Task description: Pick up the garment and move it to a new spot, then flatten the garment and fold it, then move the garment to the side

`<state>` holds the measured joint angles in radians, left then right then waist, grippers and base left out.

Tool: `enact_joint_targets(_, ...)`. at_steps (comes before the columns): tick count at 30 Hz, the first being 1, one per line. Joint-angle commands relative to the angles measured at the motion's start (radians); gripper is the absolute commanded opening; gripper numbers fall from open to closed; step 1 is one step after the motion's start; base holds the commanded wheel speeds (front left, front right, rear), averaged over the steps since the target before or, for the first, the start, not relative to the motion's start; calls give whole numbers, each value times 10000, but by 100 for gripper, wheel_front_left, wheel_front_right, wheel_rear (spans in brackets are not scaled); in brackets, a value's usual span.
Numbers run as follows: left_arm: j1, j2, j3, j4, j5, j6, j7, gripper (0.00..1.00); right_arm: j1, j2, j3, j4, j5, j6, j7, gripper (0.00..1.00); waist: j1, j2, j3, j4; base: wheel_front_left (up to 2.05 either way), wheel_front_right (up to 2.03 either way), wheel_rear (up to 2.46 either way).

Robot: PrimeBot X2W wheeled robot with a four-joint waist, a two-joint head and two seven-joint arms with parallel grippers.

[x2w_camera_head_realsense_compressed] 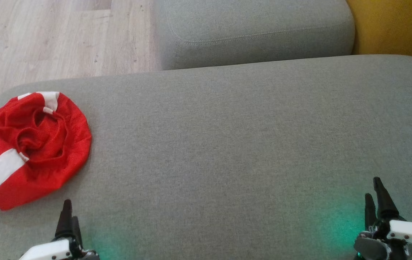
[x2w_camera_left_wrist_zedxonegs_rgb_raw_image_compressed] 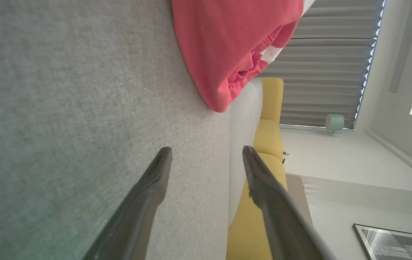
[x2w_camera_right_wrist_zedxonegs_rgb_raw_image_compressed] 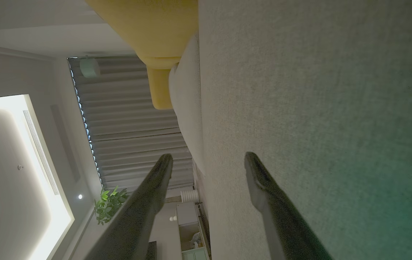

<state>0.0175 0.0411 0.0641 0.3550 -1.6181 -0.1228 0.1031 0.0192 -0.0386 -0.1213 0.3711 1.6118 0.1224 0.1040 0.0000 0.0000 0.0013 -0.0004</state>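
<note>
Lying crumpled at the left end of the grey cushion (x2w_camera_head_realsense_compressed: 227, 144), the garment (x2w_camera_head_realsense_compressed: 29, 148) is red cloth with white bands, bunched into a rounded heap with twisted folds at its middle. Over the cushion's near edge, the left gripper (x2w_camera_head_realsense_compressed: 69, 209) sits just beside the heap, and the right gripper (x2w_camera_head_realsense_compressed: 373, 187) is well apart, toward the cushion's right end. The wrist views show each pair of dark tapered fingers spread with nothing between them. The left wrist view adds the garment's gathered hem and pleated blinds (x2w_camera_left_wrist_zedxonegs_rgb_raw_image_compressed: 321, 72) beyond the cushion. The right wrist view adds a leafy plant (x2w_camera_right_wrist_zedxonegs_rgb_raw_image_compressed: 108, 204). The cushion's weave is coarse and its corners are rounded.
</note>
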Motion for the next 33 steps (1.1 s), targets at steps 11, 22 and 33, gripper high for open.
enact_joint_targets(11,-464,41,-30,-571,1163,26,-375,100,-528,-36,364,-358,-896,12,-406,100,0,0,-46,-12,0,0,0)
enact_joint_targets(22,-440,46,-98,-907,2167,213,-672,100,-560,-43,516,-404,-1925,18,-702,100,0,0,-94,-22,0,0,0)
enact_joint_targets(33,-371,51,-271,-1250,3509,361,-999,100,-532,-51,851,-671,-3530,25,-1026,100,0,0,-207,-14,0,0,0)
